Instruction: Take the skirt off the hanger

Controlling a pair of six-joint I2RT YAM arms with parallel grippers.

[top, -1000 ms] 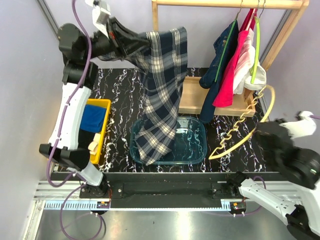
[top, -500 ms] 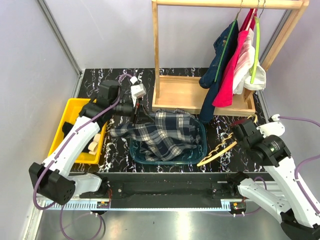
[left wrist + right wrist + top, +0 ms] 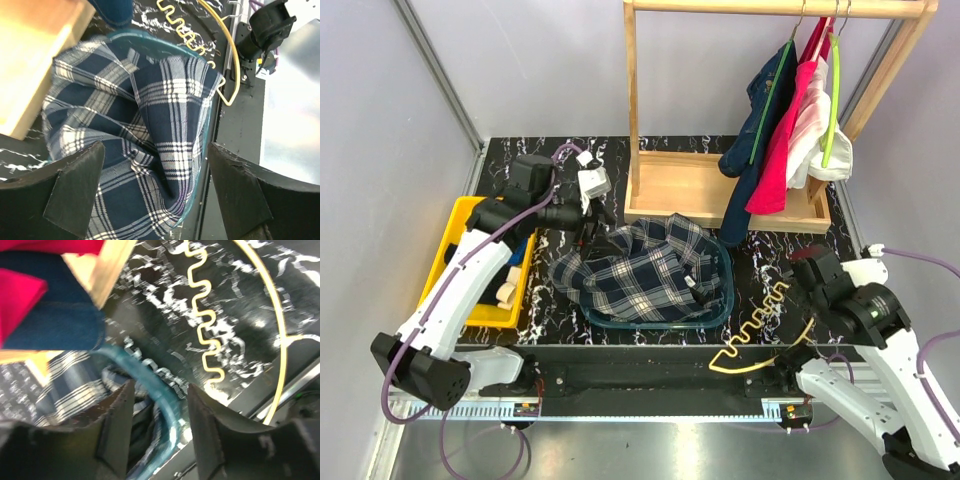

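- Black marbled counter (image 3: 760, 250), plain grey-violet walls (image 3: 400, 130). A wooden rack (image 3: 632, 110) stands at the back, beyond both sets of fingers, with garments hanging at its right end.
- Teal bin (image 3: 725, 300) sits mid-counter between the two arms. The skirt (image 3: 640, 270) is bunched up in it, with its left edge spilling over the rim.
- Left fingers (image 3: 75, 195) are spread wide with nothing between them. They're right above the skirt's left side and not touching it.
- Right fingers (image 3: 115, 430) are parted and empty. The bin's rim shows in the gap below them.
- Hanger (image 3: 757, 323) lies flat on the counter just right of the bin, below the right fingers. It's bare and apart from the skirt.
- Yellow bin (image 3: 523, 275) is left of the left fingers, under that arm. It holds blue cloth (image 3: 515, 250) and a cream item (image 3: 505, 292) I can't identify.
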